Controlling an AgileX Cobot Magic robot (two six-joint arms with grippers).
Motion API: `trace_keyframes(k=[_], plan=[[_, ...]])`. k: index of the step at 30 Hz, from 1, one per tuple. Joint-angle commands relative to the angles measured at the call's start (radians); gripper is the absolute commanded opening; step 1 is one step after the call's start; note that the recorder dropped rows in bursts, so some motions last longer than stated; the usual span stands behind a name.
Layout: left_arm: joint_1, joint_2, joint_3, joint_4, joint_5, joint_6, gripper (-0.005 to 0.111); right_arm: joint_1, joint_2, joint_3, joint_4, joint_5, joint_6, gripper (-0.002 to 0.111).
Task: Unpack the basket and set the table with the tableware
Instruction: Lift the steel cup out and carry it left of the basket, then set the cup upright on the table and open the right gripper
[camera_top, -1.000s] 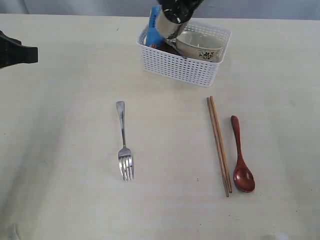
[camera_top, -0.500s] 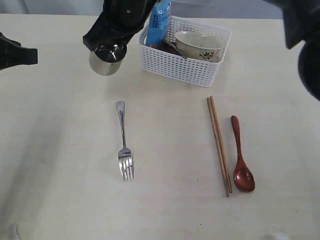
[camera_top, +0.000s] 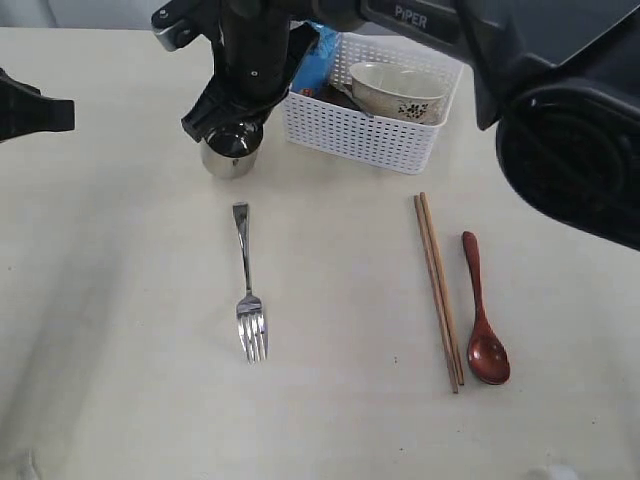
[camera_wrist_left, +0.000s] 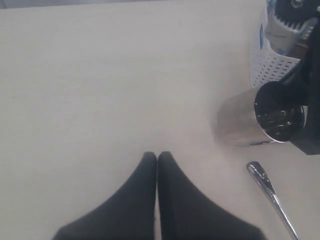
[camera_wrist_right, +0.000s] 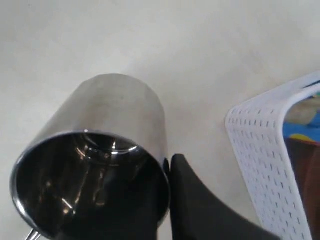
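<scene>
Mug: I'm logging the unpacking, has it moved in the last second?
Yes. The mug left the basket and is now down at its left, beyond the fork, in the right gripper.

Pale capital lettering "PiPER" printed on the dark casing of the right arm (camera_top: 440, 22), at twelve o'clock in the exterior view, just above the far rim of the white basket (camera_top: 365, 135). Printing also on the blue snack packet (camera_top: 322, 60) standing inside that basket, too blurred and small to read.
</scene>
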Motion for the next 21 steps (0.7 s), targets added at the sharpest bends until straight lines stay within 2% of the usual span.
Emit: trace_keyframes(k=[1, 11, 13, 15, 16, 21], plan=[[-0.007, 0.0, 0.006, -0.011, 0.001, 0.0, 0.0, -0.005, 0.05, -0.063, -0.013, 0.056, 0.008, 0.0], [-0.007, 0.0, 0.006, -0.011, 0.001, 0.0, 0.0, -0.005, 0.117, -0.129, -0.02, 0.064, 0.008, 0.0], [-0.007, 0.0, 0.006, -0.011, 0.001, 0.0, 0.0, -0.005, 0.117, -0.139, -0.02, 0.064, 0.004, 0.011], [-0.007, 0.0, 0.006, -0.011, 0.001, 0.0, 0.0, -0.005, 0.117, -0.151, -0.02, 0.064, 0.004, 0.032], [-0.007, 0.0, 0.006, -0.011, 0.001, 0.0, 0.0, -0.005, 0.115, -0.151, -0.02, 0.063, 0.004, 0.04], [-0.007, 0.0, 0.006, -0.011, 0.001, 0.0, 0.0, -0.005, 0.115, -0.151, -0.02, 0.035, 0.004, 0.037]])
